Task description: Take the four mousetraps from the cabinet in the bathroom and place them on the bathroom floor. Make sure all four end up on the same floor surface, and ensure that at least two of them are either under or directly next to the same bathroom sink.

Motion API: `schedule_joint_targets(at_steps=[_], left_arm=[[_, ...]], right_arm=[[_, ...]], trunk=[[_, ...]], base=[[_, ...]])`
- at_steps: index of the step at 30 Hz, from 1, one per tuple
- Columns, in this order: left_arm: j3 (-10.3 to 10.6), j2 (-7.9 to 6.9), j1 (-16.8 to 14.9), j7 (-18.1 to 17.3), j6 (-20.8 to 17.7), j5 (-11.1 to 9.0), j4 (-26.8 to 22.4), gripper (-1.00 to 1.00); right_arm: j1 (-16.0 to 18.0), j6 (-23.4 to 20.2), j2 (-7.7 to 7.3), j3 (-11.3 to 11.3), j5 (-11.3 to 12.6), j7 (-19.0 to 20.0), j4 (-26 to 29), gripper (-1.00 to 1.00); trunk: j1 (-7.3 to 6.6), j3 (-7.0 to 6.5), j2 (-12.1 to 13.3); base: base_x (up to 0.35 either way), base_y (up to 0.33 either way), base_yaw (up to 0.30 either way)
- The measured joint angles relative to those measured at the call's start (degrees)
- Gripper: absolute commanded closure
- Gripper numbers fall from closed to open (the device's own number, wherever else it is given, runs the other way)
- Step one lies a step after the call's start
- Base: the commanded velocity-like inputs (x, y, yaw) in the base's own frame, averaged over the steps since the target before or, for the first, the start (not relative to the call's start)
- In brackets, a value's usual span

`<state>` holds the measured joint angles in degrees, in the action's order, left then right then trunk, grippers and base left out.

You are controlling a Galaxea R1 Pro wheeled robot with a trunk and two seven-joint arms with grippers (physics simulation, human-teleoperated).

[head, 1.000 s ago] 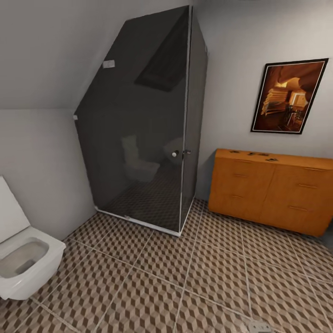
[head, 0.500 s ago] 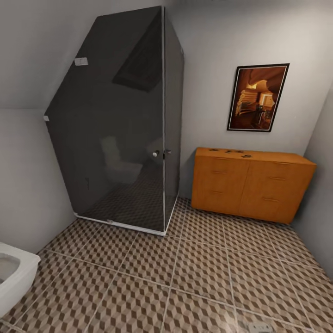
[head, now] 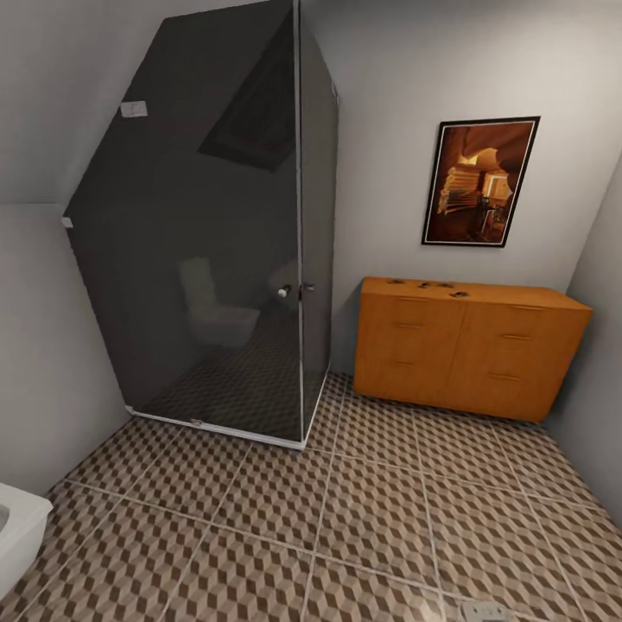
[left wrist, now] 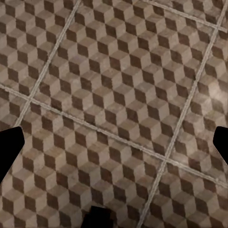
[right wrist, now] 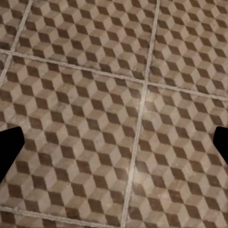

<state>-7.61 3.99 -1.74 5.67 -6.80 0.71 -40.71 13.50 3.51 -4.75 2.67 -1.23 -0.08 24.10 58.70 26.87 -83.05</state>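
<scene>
The orange-brown cabinet point(head: 471, 345) stands against the far wall at the right, its drawers shut. Several tiny dark mousetraps point(head: 447, 285) lie on its flat top, toward the left end. The bathroom floor point(head: 363, 510) of cube-pattern tiles stretches from me to the cabinet. In the left wrist view my left gripper point(left wrist: 114, 145) hangs open over bare tiles, with its dark fingertips point(left wrist: 9, 147) at the frame edges. My right gripper point(right wrist: 114, 145) is likewise open above the tiled floor point(right wrist: 118, 95), holding nothing. The sink is out of view.
A dark glass shower enclosure point(head: 216, 259) fills the left corner beside the cabinet. A framed picture point(head: 478, 181) hangs above the cabinet. A white toilet's edge point(head: 17, 527) shows at the lower left. A grey wall point(head: 600, 345) closes the right side.
The whole head view has shifted: the toilet has slid out to the left and the cabinet has come fully into view. No object has moved.
</scene>
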Motion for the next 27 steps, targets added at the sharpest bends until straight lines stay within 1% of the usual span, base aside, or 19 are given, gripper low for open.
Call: schedule_joint_targets(at_steps=[6,27], left_arm=[[0.03,0.0,0.0,0.01,0.01,0.0,0.13,-1.0],[0.04,0.07,0.0,0.09,0.02,0.01,0.14,-1.0]], right_arm=[[0.0,0.03,0.03,0.04,0.03,0.0,0.01,-1.0],[0.0,0.02,0.0,0.04,0.03,0.0,0.02,-1.0]], trunk=[[0.0,0.0,0.0],[0.01,0.0,0.0]], base=[[0.323,-0.077,0.0],[0.305,-0.12,0.0]])
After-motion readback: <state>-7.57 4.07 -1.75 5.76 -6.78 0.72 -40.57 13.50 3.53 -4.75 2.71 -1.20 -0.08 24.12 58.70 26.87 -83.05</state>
